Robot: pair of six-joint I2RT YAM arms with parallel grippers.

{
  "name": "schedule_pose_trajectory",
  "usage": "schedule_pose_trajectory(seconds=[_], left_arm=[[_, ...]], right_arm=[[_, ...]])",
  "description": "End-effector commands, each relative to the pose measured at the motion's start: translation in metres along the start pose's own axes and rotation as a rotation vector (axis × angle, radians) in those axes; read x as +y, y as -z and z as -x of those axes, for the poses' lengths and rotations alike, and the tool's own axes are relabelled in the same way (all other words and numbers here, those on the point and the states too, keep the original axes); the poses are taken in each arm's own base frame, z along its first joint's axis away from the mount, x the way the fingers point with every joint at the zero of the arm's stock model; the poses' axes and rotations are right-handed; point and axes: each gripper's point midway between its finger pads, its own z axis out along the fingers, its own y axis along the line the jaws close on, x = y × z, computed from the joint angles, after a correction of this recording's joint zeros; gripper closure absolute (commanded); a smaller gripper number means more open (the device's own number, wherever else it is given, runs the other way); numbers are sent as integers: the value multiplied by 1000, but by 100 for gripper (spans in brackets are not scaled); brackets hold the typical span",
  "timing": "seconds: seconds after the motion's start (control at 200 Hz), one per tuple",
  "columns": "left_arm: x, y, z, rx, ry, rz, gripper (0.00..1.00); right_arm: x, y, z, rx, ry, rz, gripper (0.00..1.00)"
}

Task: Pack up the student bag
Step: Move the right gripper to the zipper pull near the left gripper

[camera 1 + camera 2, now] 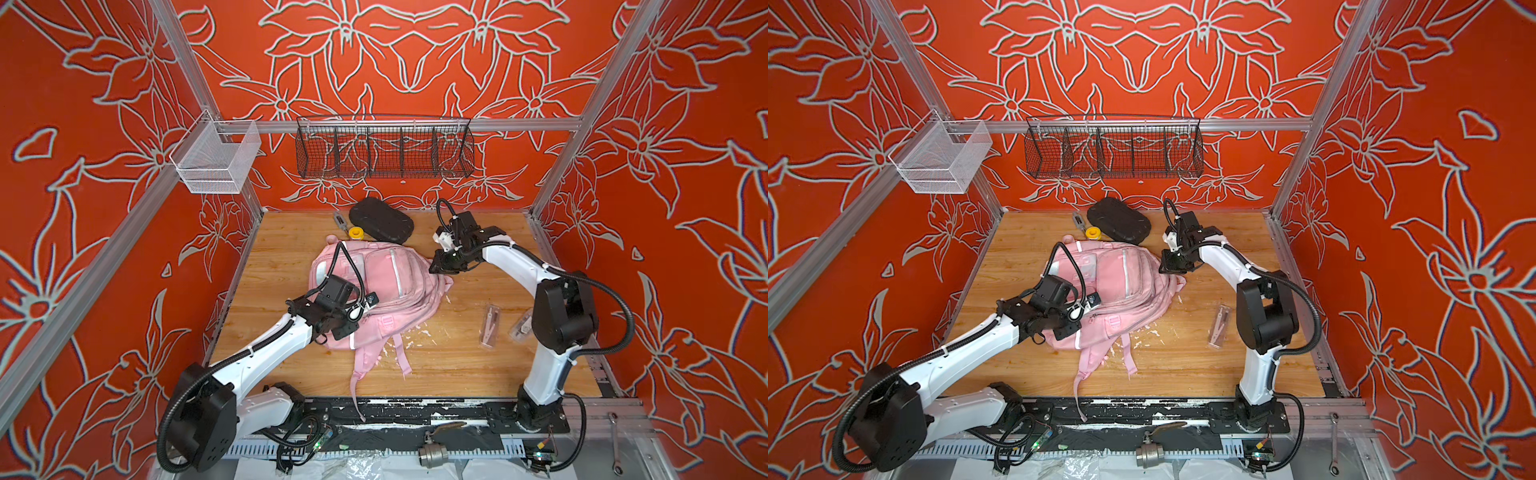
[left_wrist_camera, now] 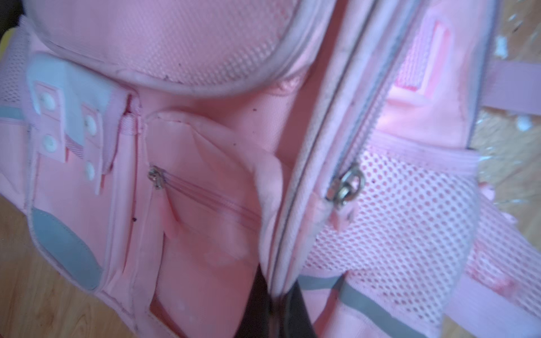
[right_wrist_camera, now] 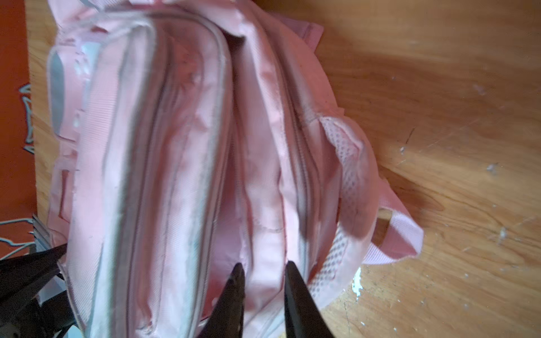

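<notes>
Both top views are showing the pale pink fabric backpack [image 1: 386, 282] lying mid-table, black oval hard case [image 1: 381, 220] sitting outside, far; left gripper [image 2: 279, 292] is apparently pinching backpack seam, right gripper [image 3: 263, 264] hovering parted.

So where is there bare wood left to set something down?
Widest: the front patch between the student bag straps and the right arm base. Also a strip of table left of the bag. Crowded at the back: black case, yellow roll and grey tool by the bag's far end; clear packets beside the right arm.
</notes>
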Motion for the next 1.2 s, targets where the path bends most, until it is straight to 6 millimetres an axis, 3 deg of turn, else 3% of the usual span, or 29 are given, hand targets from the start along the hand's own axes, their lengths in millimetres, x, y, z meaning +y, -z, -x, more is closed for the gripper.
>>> schedule_pose_trajectory(seconds=[0.0, 0.175, 0.385, 0.51, 0.62, 0.801, 0.951, 1.196], left_arm=[[-14, 35, 28, -118, 118, -99, 100], [-24, 55, 51, -208, 222, -188, 100], [-26, 60, 74, -240, 364, -257, 100], [-33, 58, 87, -236, 415, -287, 100], [-46, 58, 103, -246, 413, -315, 100], [-63, 52, 123, -249, 448, -364, 100], [-69, 45, 150, -260, 511, -427, 100], [-82, 36, 188, -255, 567, -534, 100]], right_arm=[[11, 42, 33, -186, 115, -47, 63], [26, 90, 46, -388, 236, -67, 56], [52, 110, 1, -512, 442, -84, 56], [76, 107, -40, -544, 580, -95, 58], [88, 107, -67, -589, 590, -47, 65], [106, 91, -110, -587, 673, 18, 68], [113, 81, -127, -596, 731, 10, 70], [110, 76, -139, -639, 751, -22, 74]])
